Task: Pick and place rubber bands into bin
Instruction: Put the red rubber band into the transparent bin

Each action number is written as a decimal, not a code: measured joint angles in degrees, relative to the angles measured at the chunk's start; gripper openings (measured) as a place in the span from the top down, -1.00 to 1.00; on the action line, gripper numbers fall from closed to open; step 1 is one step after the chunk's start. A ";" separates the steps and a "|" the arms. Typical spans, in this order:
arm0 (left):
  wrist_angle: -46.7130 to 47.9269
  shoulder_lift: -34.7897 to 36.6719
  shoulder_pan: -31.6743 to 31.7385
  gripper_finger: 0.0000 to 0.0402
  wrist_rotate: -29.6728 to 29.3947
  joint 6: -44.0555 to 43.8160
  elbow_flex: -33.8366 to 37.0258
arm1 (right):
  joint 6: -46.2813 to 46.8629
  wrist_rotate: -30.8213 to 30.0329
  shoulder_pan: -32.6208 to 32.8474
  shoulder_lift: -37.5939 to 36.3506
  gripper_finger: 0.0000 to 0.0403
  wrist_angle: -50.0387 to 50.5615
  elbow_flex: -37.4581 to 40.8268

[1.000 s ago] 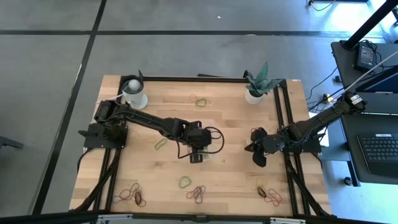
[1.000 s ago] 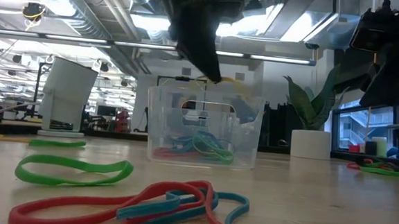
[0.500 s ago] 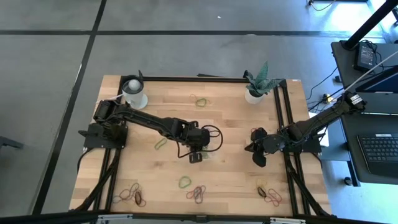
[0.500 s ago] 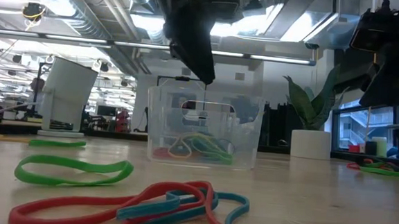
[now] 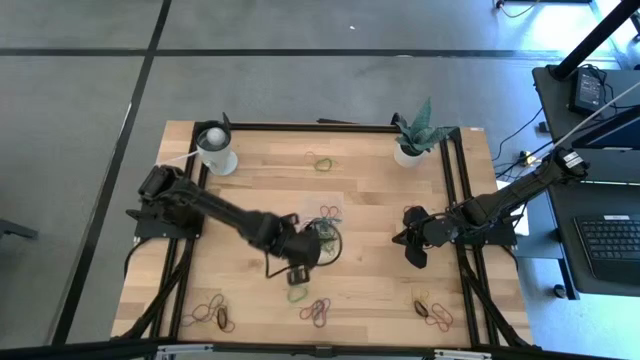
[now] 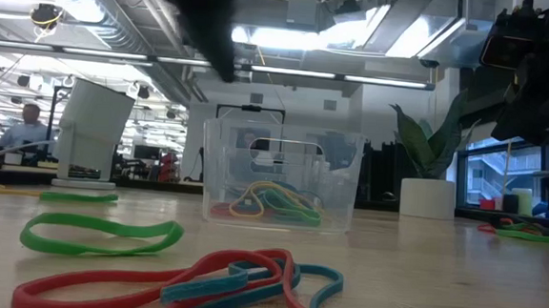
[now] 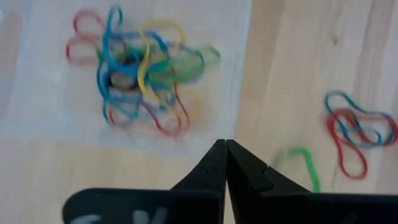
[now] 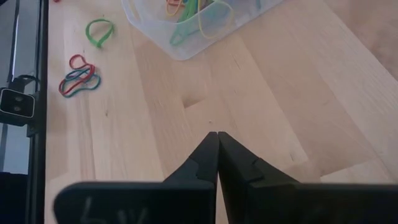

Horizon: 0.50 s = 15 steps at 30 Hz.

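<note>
The clear bin (image 5: 326, 224) stands mid-table with a tangle of rubber bands (image 7: 137, 81) on its floor, seen through its wall (image 6: 280, 188). My left gripper (image 7: 225, 144) is shut and empty. It hovers just off the bin's near side (image 5: 298, 272), above bare wood. A loose green band (image 7: 301, 165) and a red-and-blue band cluster (image 7: 354, 134) lie flat on the table near it. My right gripper (image 5: 410, 245) waits shut and empty at the table's right, over bare wood (image 8: 217, 134).
More bands lie near the front edge at the left (image 5: 213, 312) and right (image 5: 435, 310), and one lies at the far middle (image 5: 320, 162). A white cup (image 5: 215, 148) and a potted plant (image 5: 412, 140) stand at the far corners. Black rails run along both sides.
A yellow band has dropped from my left gripper into the bin and lies on the pile. My left gripper has then swung from above the bin toward the table's near edge and slightly left, turning about its own axis as it went.
</note>
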State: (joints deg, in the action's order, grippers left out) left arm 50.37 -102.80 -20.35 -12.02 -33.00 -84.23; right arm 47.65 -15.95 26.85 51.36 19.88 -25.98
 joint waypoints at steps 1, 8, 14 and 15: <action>0.83 -0.09 -1.39 0.99 -0.84 -2.00 0.00 | -0.04 0.03 0.02 0.01 0.94 -0.01 0.00; 3.52 -0.52 -12.20 0.99 -8.30 -9.67 1.10 | -0.33 0.10 0.01 0.02 0.97 -3.85 -0.65; 3.43 -0.55 -19.75 0.99 -15.60 -16.60 6.38 | -4.29 -2.29 1.16 3.81 0.99 1.60 -10.02; 3.48 -0.54 -20.53 0.99 -14.95 -17.57 7.31 | -4.36 -2.37 1.38 5.22 0.99 4.28 -12.67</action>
State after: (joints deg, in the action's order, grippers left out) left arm 53.85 -103.34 -40.88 -26.97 -50.58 -76.92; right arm 43.29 -18.32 28.23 56.58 24.16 -38.65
